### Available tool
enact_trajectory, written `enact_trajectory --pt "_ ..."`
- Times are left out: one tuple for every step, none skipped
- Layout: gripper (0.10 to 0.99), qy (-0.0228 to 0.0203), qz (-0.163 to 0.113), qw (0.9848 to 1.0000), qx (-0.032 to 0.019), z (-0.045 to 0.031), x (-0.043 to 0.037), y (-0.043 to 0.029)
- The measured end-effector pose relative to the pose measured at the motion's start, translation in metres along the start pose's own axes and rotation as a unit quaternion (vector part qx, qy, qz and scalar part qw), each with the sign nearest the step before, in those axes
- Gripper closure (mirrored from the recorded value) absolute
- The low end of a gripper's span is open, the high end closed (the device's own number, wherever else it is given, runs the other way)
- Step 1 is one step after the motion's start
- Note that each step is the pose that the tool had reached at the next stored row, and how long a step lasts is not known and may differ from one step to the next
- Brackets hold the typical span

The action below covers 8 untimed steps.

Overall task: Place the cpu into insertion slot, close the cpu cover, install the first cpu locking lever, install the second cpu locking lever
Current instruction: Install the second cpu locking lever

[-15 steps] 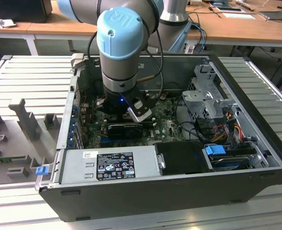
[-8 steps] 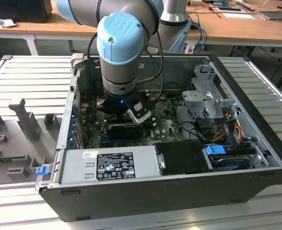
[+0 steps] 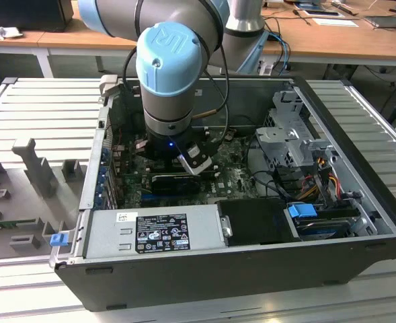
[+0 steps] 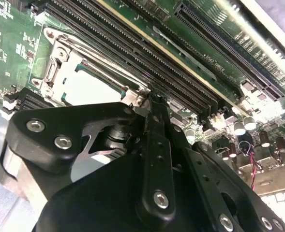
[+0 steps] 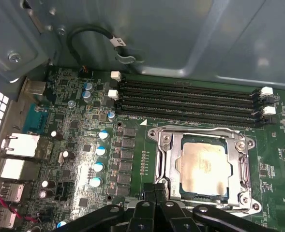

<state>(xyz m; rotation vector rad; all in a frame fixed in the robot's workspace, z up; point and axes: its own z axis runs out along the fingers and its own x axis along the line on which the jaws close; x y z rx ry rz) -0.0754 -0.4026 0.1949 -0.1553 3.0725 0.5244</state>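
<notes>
The cpu lies flat in the insertion slot, pale and shiny. The cpu cover is down over it, its window framing the chip. A thin wire locking lever runs along the cover's edge beside the memory slots. My gripper is shut, its black fingertips together at the socket's corner. In the second wrist view the gripper meets a shiny metal lever end at the corner of the cover, by the cpu. Whether anything is pinched I cannot tell. In the exterior view the arm reaches down into the computer case.
Black memory slots run along one side of the socket. Capacitors and rear ports stand on the other side. The case wall and a black cable lie beyond. A power supply and drive cage flank the arm.
</notes>
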Motion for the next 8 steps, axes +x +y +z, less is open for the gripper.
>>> enact_trajectory --pt "0.98 0.0 0.0 1.0 -0.0001 -0.0033 -0.0001 0.0012" --pt "0.98 -0.0002 0.0 1.0 0.0 -0.0075 0.0 0.0027" --pt "0.98 -0.0003 0.0 1.0 -0.0001 -0.0103 -0.0001 0.0037" --pt "0.98 -0.0003 0.0 1.0 -0.0001 -0.0135 -0.0002 0.0048" --pt "0.98 -0.0003 0.0 1.0 0.0 -0.0165 -0.0003 0.0058" --pt "0.98 -0.0003 0.0 1.0 0.0 -0.0194 -0.0004 0.0069" --pt "0.98 -0.0003 0.0 1.0 0.0 -0.0234 -0.0005 0.0083" --pt "0.98 -0.0003 0.0 1.0 0.0 -0.024 -0.0006 0.0085"
